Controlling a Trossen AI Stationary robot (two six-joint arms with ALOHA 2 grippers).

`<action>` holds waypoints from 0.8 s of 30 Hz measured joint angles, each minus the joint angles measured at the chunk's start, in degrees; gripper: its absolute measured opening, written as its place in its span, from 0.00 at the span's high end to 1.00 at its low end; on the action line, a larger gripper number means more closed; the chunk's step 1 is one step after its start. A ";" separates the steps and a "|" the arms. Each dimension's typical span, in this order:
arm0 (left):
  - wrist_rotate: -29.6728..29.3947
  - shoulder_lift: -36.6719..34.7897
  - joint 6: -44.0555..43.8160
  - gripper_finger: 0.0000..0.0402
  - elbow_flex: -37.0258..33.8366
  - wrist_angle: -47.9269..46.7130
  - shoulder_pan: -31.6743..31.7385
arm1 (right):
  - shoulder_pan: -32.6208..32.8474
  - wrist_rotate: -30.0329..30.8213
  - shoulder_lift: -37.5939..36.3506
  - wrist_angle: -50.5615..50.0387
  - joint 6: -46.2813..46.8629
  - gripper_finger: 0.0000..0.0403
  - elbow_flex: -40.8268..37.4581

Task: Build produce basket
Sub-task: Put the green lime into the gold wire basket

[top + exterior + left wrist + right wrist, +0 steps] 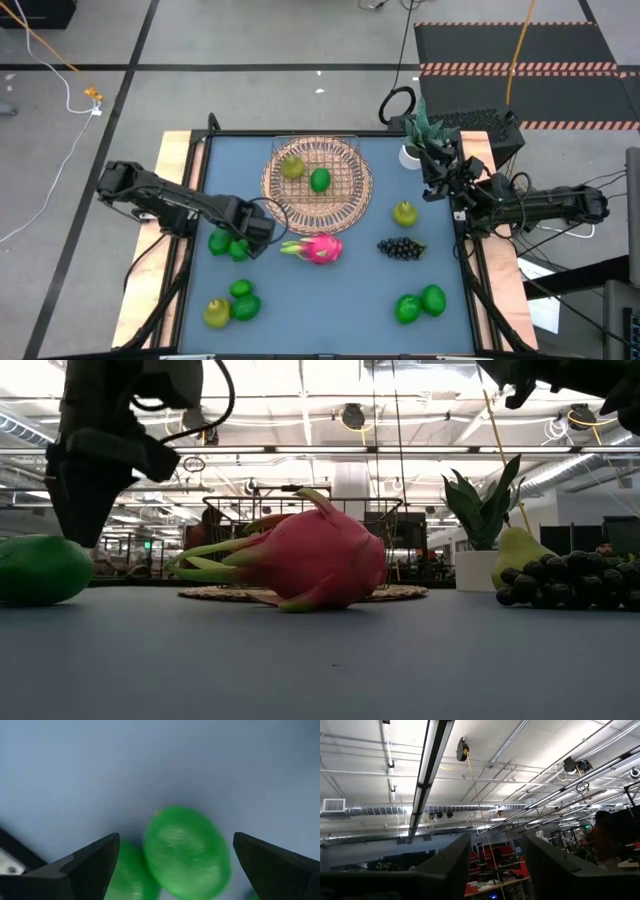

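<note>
Nearest, the left pincer (175, 865) hangs wide open and empty over a pair of round green fruits (228, 243) on the blue bench (330, 300). The upper fruit lies between the fingers, slightly toward one side. To grip well, I would centre over that fruit, drop until the fingers straddle its widest part, then close gently so it does not roll into its neighbour. Beyond lie the dragon fruit (318, 248) and grapes (401, 248), then the basket (345, 190), already holding two fruits. The right pincer (440, 185) waits raised near the far-right corner, fingers parted, empty.
</note>
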 joint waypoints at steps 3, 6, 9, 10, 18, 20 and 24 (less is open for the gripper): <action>0.46 0.00 -0.33 0.03 -0.78 0.70 0.59 | 0.00 0.00 -0.02 -0.08 -0.10 0.58 0.00; 2.72 0.00 -0.93 0.03 -1.91 2.33 0.41 | 0.00 0.02 -0.02 -0.28 -0.04 0.58 0.00; 3.25 0.00 -3.11 0.03 -3.53 3.83 -0.39 | 0.00 0.03 -0.02 -0.58 0.27 0.58 0.00; 3.31 0.00 -3.74 0.03 -4.06 4.01 -0.63 | 0.00 0.03 -0.02 -0.70 0.29 0.58 0.00; 3.50 0.00 -4.87 0.03 -7.09 8.59 -1.01 | 0.00 0.07 -0.02 -0.74 1.58 0.58 0.00; 3.48 0.00 -4.76 0.05 -7.46 9.70 -0.94 | 0.00 0.09 -0.09 -0.74 1.59 0.58 0.00; 3.43 0.00 -4.92 0.17 -7.59 10.72 -0.94 | 0.00 0.13 -0.37 -0.72 1.59 0.58 0.00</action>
